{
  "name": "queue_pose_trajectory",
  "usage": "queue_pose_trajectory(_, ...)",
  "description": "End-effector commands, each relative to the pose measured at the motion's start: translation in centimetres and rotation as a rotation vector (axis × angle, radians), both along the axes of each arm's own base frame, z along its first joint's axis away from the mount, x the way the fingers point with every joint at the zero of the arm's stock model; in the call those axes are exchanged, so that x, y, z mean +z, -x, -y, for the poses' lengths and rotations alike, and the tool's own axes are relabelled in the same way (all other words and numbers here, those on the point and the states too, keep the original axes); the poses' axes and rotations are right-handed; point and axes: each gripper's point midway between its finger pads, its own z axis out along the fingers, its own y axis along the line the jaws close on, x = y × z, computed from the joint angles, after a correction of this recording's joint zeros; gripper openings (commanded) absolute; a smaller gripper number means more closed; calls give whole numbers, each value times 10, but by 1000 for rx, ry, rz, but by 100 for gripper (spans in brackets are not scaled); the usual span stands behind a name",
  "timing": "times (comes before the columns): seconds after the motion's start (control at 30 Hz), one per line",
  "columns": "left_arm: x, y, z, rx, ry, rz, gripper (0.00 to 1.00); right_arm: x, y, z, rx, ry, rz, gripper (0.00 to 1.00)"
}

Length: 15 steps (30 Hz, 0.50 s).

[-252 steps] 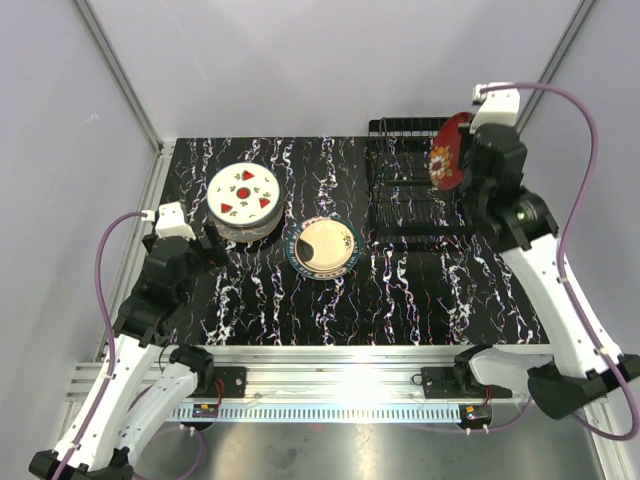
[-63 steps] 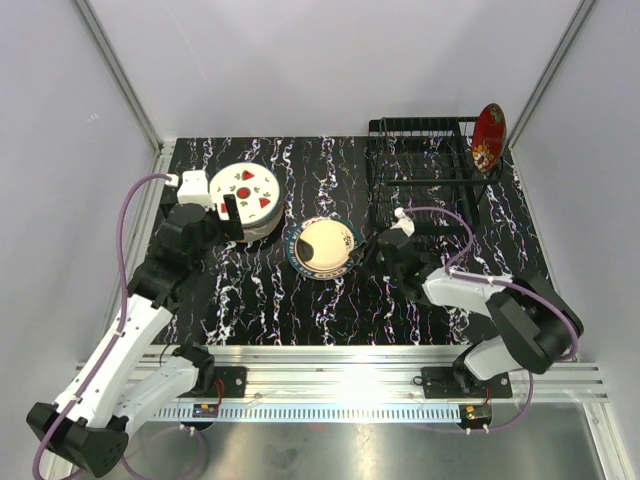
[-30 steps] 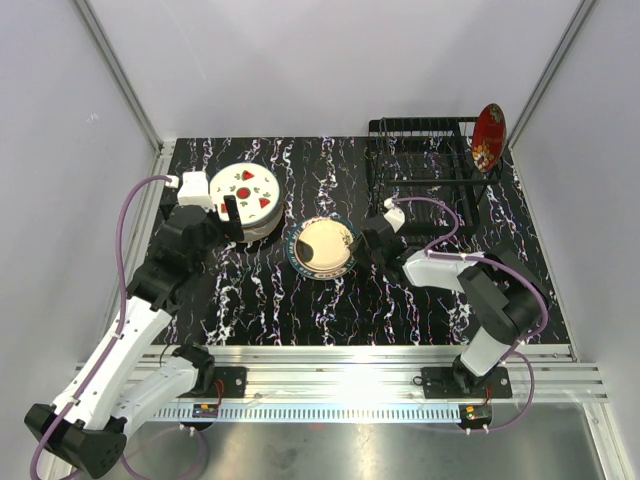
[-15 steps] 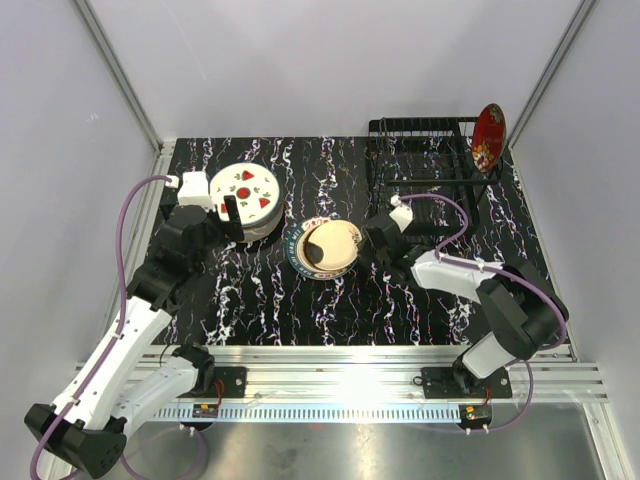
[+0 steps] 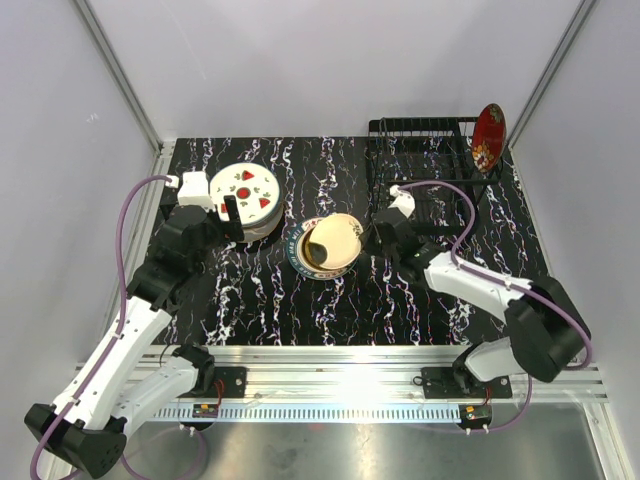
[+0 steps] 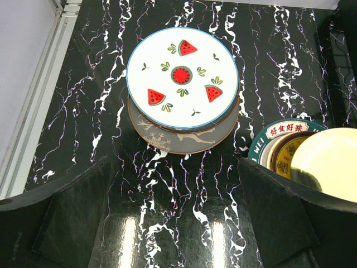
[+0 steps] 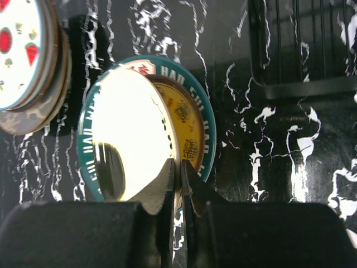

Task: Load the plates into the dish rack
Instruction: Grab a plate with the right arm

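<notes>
The right tool (image 7: 178, 167) pinches the rim of a cream plate (image 7: 131, 145), its jaws pressed together on the edge. The plate stands tilted up off a teal-rimmed plate (image 7: 187, 70) at the middle of the counter (image 5: 260, 290). The left tool (image 6: 173, 167) hangs spread wide and empty near a second stack, a watermelon plate (image 6: 182, 75) lying on a brown plate (image 6: 178, 139). At the far right corner, the dish rack (image 5: 420, 180) holds a single red plate (image 5: 488, 137), upright at its right end. By that count the job looks barely begun: one plate racked, one in hand, and both stacks left to clear. How many plates lie in them cannot be told.
</notes>
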Motion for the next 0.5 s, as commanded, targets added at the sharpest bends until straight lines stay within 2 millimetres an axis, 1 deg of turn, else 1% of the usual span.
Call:
queue_pose_trajectory(0.0, 16, -5, 3, -3, 23, 59, 99, 63, -2, -7, 58, -29, 138, 0)
queue_pose_trajectory(0.07, 15, -4, 3, -3, 22, 56, 99, 69, 4, -3, 84, 6, 142, 0)
queue_pose_trajectory(0.1, 16, -4, 3, -3, 22, 57, 99, 80, 7, 0, 93, 5, 163, 0)
queue_pose_trajectory(0.13, 16, -4, 3, -3, 22, 59, 99, 80, 11, 2, 122, 39, 159, 0)
queue_pose_trajectory(0.17, 17, -4, 2, 0, 22, 59, 99, 95, 15, 2, 150, 34, 192, 0)
queue_pose_trajectory(0.2, 17, -4, 2, 1, 23, 62, 99, 102, 19, 1, 186, 43, 214, 0)
queue_pose_trajectory(0.23, 18, -4, 2, 1, 23, 65, 99, 105, 27, 1, 238, 69, 221, 0)
queue_pose_trajectory(0.27, 17, -4, 2, 2, 21, 62, 99, 121, 33, 4, 257, 64, 257, 0)
queue_pose_trajectory(0.33, 18, -3, 1, 3, 22, 65, 99, 136, 42, 9, 304, 92, 293, 0)
queue_pose_trajectory(0.37, 18, -3, 1, 2, 22, 65, 99, 149, 50, 17, 307, 102, 306, 0)
queue_pose_trajectory(0.4, 18, -3, 2, 1, 22, 64, 99, 157, 54, 21, 310, 114, 317, 0)
queue_pose_trajectory(0.47, 18, -3, 2, 0, 24, 65, 99, 182, 63, 35, 306, 147, 349, 0)
